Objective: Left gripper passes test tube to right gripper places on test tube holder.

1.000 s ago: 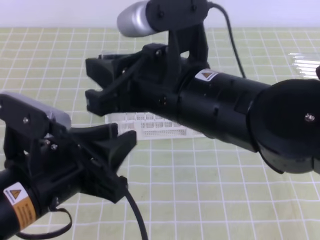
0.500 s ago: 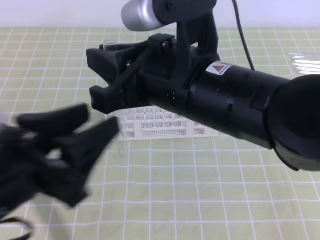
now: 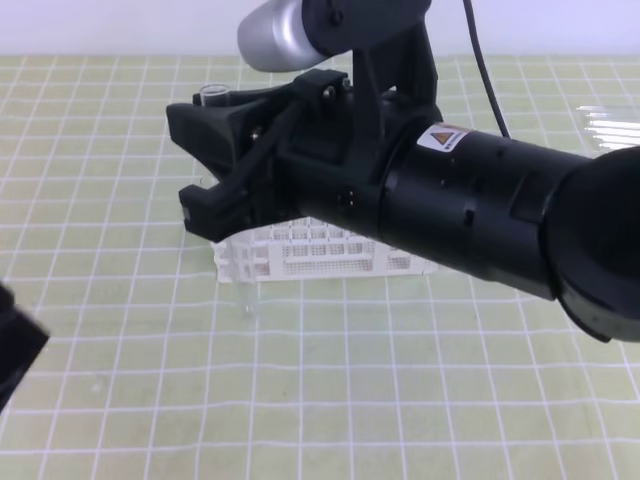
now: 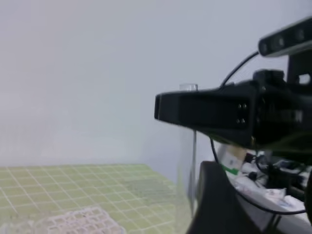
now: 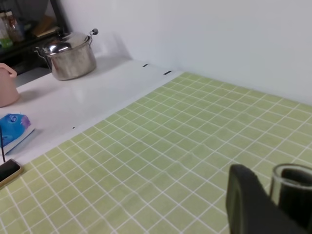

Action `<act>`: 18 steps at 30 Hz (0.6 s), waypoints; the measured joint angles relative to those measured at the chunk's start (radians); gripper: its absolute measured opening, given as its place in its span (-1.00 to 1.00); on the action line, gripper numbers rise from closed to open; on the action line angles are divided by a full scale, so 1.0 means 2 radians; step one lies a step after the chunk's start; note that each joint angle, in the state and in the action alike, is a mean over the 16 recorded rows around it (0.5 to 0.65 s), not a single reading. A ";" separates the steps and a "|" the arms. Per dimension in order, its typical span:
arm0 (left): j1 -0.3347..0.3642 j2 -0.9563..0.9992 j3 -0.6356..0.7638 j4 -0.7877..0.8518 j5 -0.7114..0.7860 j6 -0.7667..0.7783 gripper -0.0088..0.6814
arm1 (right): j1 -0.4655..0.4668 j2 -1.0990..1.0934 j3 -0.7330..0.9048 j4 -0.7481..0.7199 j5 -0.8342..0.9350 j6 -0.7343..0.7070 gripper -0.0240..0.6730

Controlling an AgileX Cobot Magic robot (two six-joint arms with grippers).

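Observation:
My right gripper (image 3: pixel 192 170) reaches in from the right on its thick black arm and is shut on the test tube (image 3: pixel 213 92). The clear tube stands upright, its rim above the fingers and its rounded end showing faintly below the rack's front. The white test tube holder (image 3: pixel 300 250) lies on the mat just behind and under that gripper. Only a black fragment of my left gripper (image 3: pixel 12 352) shows at the lower left edge, well away from the tube. In the left wrist view the test tube (image 4: pixel 187 146) hangs from the right gripper's black finger (image 4: pixel 209 113), apart from my own finger (image 4: pixel 217 202).
A green checked mat (image 3: pixel 400 380) covers the table. Clear tubes (image 3: pixel 610 125) lie bundled at the far right edge. In the right wrist view a steel pot (image 5: pixel 70 57) and a blue object (image 5: pixel 12 124) sit on a white counter beyond the mat.
My left gripper has let go and pulled back down and left, nearly out of the high view. The right gripper keeps the tube and has barely moved.

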 joint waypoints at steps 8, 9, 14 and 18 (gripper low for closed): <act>0.000 -0.046 0.069 -0.018 -0.023 -0.001 -0.89 | 0.000 0.000 0.000 -0.006 0.011 0.000 -0.91; 0.000 -0.048 0.078 -0.020 -0.026 0.000 -0.90 | 0.000 0.000 0.000 -0.007 0.012 -0.001 -0.91; 0.000 -0.051 0.125 -0.020 -0.038 0.000 -0.92 | 0.000 0.000 0.000 -0.010 0.015 -0.001 -0.91; 0.000 -0.051 0.156 -0.019 -0.041 0.000 -0.93 | 0.000 0.000 0.000 -0.012 0.017 -0.001 -0.91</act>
